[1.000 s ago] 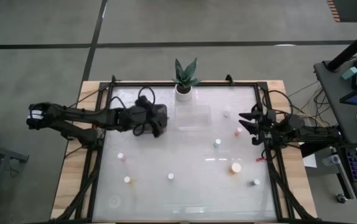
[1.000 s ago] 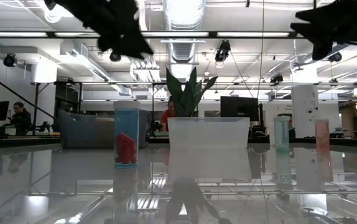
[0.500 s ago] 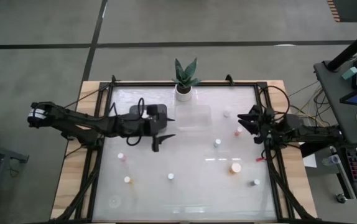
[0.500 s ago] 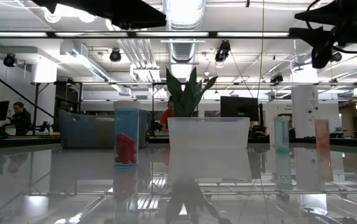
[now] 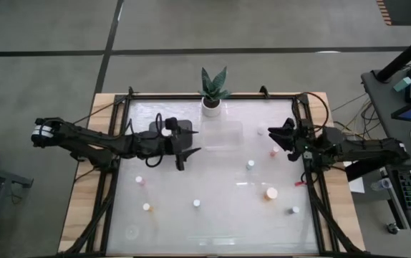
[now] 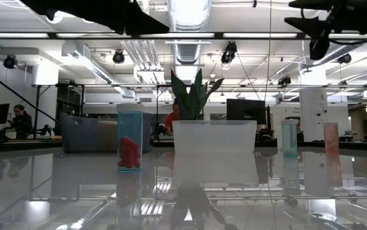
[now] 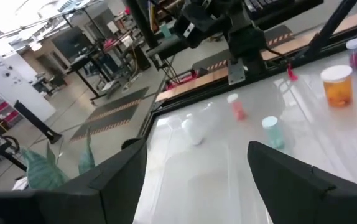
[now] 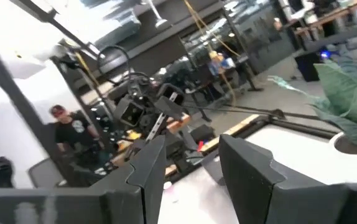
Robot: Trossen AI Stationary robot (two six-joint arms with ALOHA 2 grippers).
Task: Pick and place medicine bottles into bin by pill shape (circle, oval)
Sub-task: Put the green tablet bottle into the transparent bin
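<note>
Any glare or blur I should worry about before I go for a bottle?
High view: the table is washed pale, so the small medicine bottles show faintly. Low view: the glossy top mirrors the ceiling lights and the plant pot; both arms are dark silhouettes. Left wrist view: the left hand is soft-edged, bottles readable. Right wrist view: smeared throughout.

Lighting's bright and even, coming off long ceiling strip lights (image 6: 190, 35) that blow out white in the low view. The glossy table (image 5: 213, 208) mirrors everything: the potted plant (image 6: 199, 96) and a bottle (image 6: 130, 137) show soft reflections under them. Shadows from above are faint. The right wrist view is smeary with motion blur, and its far room looks hazy.
</note>
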